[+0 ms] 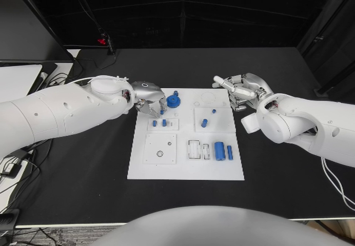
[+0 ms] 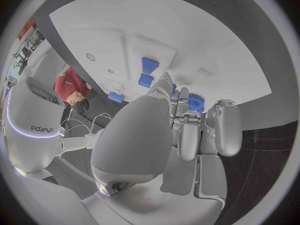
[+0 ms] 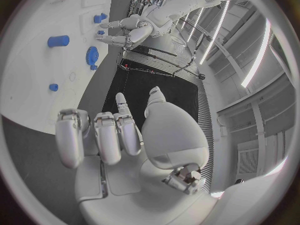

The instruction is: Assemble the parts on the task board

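Note:
The white task board (image 1: 185, 166) lies in the middle of the black table. My left hand (image 1: 149, 98) hovers over the board's far left corner with its fingers pointing down beside the blue gear (image 1: 174, 100). Thumb and fingertips (image 2: 167, 87) meet around a small blue part (image 2: 175, 89) that is mostly hidden; the gear (image 2: 195, 103) sits just behind it. Two short blue pegs (image 1: 159, 123) stand in a small plate below that hand. My right hand (image 1: 240, 87) is at the board's far right corner, with loosely spread fingers (image 3: 97, 137) holding nothing.
Other blue pieces on the board are a peg (image 1: 204, 123), a small stud (image 1: 214, 110), a large cylinder (image 1: 219, 150) and a thin one (image 1: 230, 152). A plate with holes (image 1: 160, 149) lies at the near left. Cables (image 1: 15, 159) trail off the table's left side.

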Robot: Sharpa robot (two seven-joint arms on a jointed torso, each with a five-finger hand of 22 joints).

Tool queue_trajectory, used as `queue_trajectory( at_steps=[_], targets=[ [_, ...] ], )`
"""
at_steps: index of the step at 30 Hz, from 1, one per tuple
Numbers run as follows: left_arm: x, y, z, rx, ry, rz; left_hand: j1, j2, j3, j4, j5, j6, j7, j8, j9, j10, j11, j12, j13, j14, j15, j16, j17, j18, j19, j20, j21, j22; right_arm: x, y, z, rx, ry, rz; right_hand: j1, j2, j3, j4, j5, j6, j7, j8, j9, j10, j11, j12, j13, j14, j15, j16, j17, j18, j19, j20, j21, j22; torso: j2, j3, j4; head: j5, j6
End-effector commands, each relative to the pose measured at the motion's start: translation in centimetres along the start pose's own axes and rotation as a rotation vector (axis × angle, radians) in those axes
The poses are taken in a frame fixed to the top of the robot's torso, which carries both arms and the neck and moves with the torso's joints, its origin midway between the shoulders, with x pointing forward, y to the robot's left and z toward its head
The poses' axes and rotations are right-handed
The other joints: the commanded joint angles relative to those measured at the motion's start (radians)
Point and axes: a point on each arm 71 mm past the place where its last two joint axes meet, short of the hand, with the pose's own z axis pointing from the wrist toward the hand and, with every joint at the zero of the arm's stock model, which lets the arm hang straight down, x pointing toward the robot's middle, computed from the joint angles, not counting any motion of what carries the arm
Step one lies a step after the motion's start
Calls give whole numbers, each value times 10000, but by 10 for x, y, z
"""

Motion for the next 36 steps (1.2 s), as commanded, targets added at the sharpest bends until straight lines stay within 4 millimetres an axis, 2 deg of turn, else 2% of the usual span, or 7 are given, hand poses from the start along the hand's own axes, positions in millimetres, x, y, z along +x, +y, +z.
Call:
queue_trajectory(
  at_steps=[1, 17, 23, 30, 33, 35, 36],
  targets=[
    [-4, 1, -1, -8, -463, 215, -98, -33, -67, 10, 29, -86, -16, 65, 14, -71, -15, 72, 14, 1030, 32, 9, 2635, 127, -65, -39, -46, 1652, 1, 1, 0, -70, 54, 20, -5, 79, -81, -7, 48, -61, -17, 70, -9, 1076, -37, 25, 2632, 1076, -20, 25, 2635, 44, 348, -35, -57, 2276, -1, 0, 10, -15, 0],
    [-19, 15, -29, -495, -1990, 757, -911, -241, -384, 40, 75, -294, -1, 165, 11, -196, -21, 369, 33, 1030, 23, 9, 2635, 76, 104, -61, 57, 1688, -2, 0, 0, 7, -77, -126, -7, 78, -100, -5, 47, -27, -21, 100, -4, 1076, -38, 25, 2632, 1076, -20, 25, 2635, 50, 331, -35, -77, 2267, -3, 9, 13, -7, 0],
    [-34, 22, -47, -758, -3054, 304, -1730, -334, -495, 63, 299, -326, -70, 316, 24, -258, -78, 641, 34, 1030, -63, 9, 2635, 256, -389, -106, -818, 1330, -4, 0, -1, -8, -173, -274, -22, 69, -144, -4, 55, 85, -30, 159, 13, 1076, -43, 25, 2632, 1076, -22, 25, 2635, 93, 219, -36, -207, 2210, -8, 3, 24, -1, 0],
    [-55, 32, -72, -1328, -4912, -1163, -2528, -322, -539, 71, 918, -235, -104, 571, 63, -167, -133, 1066, 37, 33, -64, -1076, 455, 814, -2089, -112, -3881, 32, -11, 2, -3, -87, -203, -701, 39, 84, -169, -19, 63, 159, -40, 180, 14, 1076, -52, 25, 2632, 1076, -26, 25, 2635, 105, 185, -38, -246, 2194, -10, -14, 8, 25, 0],
    [-59, 36, -80, -1522, -5687, -2362, -2662, -255, -552, 85, 1089, -235, -113, 651, 70, -160, -123, 1220, 31, -1041, -62, -2265, -1379, 1203, -3483, -71, -6311, -997, -16, 7, -1, -244, -144, -1161, 168, 95, -236, -15, 52, 197, -45, 146, -12, 951, -50, -62, 2529, 1076, -25, 25, 2635, 136, 95, -42, -347, 2152, -4, -2, 11, 35, 0],
    [-61, 38, -85, -1612, -6174, -3258, -2847, -184, -740, 23, 1309, -257, -108, 690, 71, -184, -95, 1302, 32, -2061, -19, -3352, -2852, 1345, -4257, -20, -7605, -1557, -21, 13, 0, -438, -141, -1601, 390, 135, -265, 7, 42, 245, -103, 114, -28, -825, -59, -1431, 1062, 1076, -48, 25, 2635, 144, 75, -66, -365, 2147, -1, 1, 1, 56, 0],
    [-62, 38, -87, -1633, -6353, -3646, -2964, -168, -1004, 12, 1873, -261, -82, 707, 72, -183, -125, 1337, 35, -2694, 23, -4020, -3721, 1340, -4428, 2, -7838, -1665, -23, 15, 1, -520, -172, -1792, 538, 169, -260, 17, 42, 261, -108, 95, -32, -1943, -118, -2421, 77, 1076, -113, 25, 2635, 145, 56, -67, -386, 2139, -1, 3, 11, 51, 0]
  ],
)
